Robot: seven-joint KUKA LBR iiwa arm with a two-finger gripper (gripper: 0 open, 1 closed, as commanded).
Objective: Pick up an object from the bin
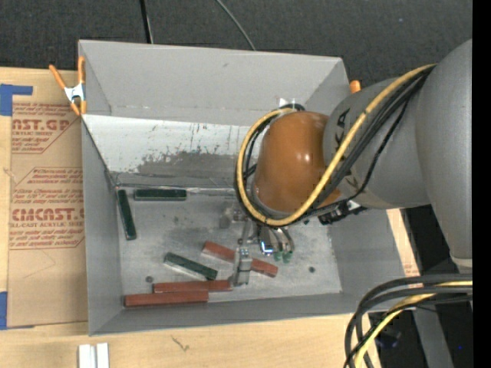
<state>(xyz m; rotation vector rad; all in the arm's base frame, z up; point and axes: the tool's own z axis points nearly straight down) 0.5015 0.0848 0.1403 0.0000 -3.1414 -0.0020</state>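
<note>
A grey metal bin (98, 228) is sitting on a light wooden table (230, 347). I am reaching into it from the view's right, with my orange cover (291, 159) and looped cables (242, 167) hanging over its middle. My hand (244, 271) is hovering low over the bin floor, toward the wall nearest the view's bottom edge. I cannot tell whether it is spread or pressed together, nor whether it is pinching anything. It is pointing down over one long red-brown stick (219, 250), which is passing under it and showing on both its left and its right in the view. A long red-brown stick (192, 287) is ending close below my hand, and another long red-brown stick (166, 300) is lying beside it along the wall. A tilted dark green stick (190, 266) is resting further left. Two more green sticks (160, 195) are lying well apart from me in the far left corner.
</note>
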